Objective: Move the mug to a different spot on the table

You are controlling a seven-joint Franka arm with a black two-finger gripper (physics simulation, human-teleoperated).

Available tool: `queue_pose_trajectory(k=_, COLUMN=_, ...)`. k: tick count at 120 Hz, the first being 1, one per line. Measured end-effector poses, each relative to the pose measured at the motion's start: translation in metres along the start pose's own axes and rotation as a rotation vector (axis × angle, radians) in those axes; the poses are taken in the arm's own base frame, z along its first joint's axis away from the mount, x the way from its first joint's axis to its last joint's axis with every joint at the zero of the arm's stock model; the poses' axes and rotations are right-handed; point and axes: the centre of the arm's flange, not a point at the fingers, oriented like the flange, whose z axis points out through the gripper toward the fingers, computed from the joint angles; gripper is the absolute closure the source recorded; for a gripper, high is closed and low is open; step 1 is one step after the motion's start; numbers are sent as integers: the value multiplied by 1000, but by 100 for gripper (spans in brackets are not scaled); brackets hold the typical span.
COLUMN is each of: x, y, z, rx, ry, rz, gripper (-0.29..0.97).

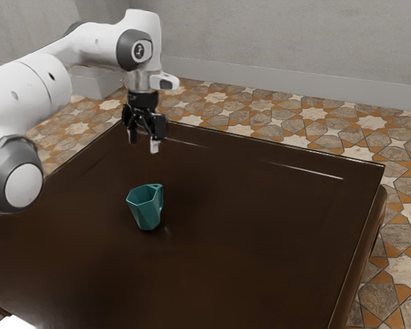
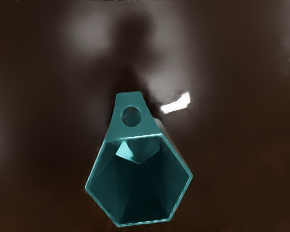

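Here's the dark table [image 1: 260, 233], and there's plenty of bare top on every side. Its far edge runs just behind the fingers [image 1: 154, 144], and its long side edge lies well off toward the exterior view's right, with patterned floor tile [image 1: 315, 116] beyond both. The widest open stretch of wood lies from the fingers out toward that side edge.

Now the gripper [image 1: 143, 142]: it hangs in the air above the table, pointing down, with its two black fingers spread wide. They touch nothing and nothing sits between them.

The mug [image 1: 147, 206] stands upright on the table, below the fingers and nearer the camera than they are, well apart from them. From the hand's camera, the mug [image 2: 137, 179] shows a six-sided open mouth right beneath the hand. Its flat handle tab [image 2: 130, 115], pierced by one round hole, points away from the rim.

The count: one mug, one gripper, two fingers, one table.
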Motion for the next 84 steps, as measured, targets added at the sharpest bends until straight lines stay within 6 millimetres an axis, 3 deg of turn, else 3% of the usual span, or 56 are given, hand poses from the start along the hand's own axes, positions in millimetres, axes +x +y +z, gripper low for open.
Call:
queue_pose_trajectory(k=23, x=-72, y=11, z=-52, rx=0, ry=47, rz=-11, gripper=0)
queue_pose_trajectory(k=30, x=-99, y=18, z=-76, rx=9, ry=90, rz=-13, gripper=0)
queue_pose_trajectory(k=41, x=-145, y=41, z=-123, rx=32, ry=174, rz=-12, gripper=0)
queue_pose_trajectory(k=56, x=-184, y=89, z=-164, rx=65, ry=237, rz=4, gripper=0)
queue_pose_trajectory(k=67, x=-198, y=102, z=-172, rx=70, ry=241, rz=-10, gripper=0)
queue_pose_trajectory(k=84, x=-197, y=111, z=-156, rx=64, ry=214, rz=-33, gripper=0)
